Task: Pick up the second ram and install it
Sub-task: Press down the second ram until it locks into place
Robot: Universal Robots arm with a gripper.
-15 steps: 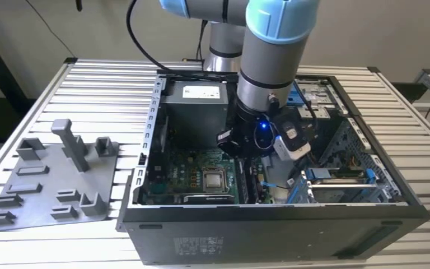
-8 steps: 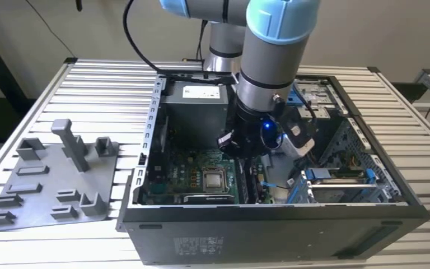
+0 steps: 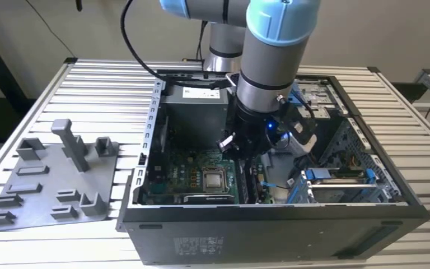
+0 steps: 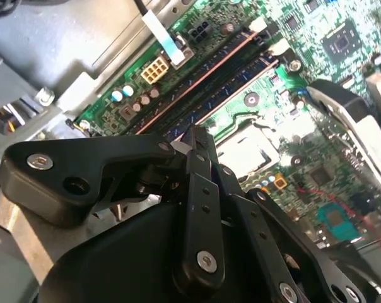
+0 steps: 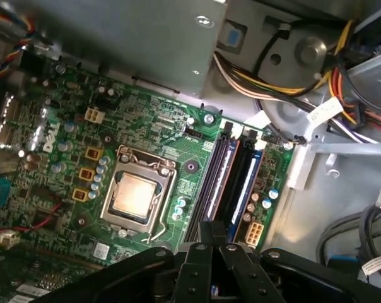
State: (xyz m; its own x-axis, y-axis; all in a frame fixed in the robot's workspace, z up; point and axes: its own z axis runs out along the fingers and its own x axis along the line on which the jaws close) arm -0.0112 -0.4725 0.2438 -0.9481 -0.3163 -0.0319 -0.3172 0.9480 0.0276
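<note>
My gripper reaches down inside the open computer case, over the green motherboard. In both wrist views its black fingers are pressed together with nothing visible between them, and the gripper hovers at one end of the memory slots. Long dark strips with coppery and pale edges lie along those slots. I cannot tell whether one of them is the second ram.
The processor in its socket lies beside the slots. A grey power supply and bundled cables crowd the case's far end. A grey plastic tray with upright blocks rests on the slatted table at the exterior view's left.
</note>
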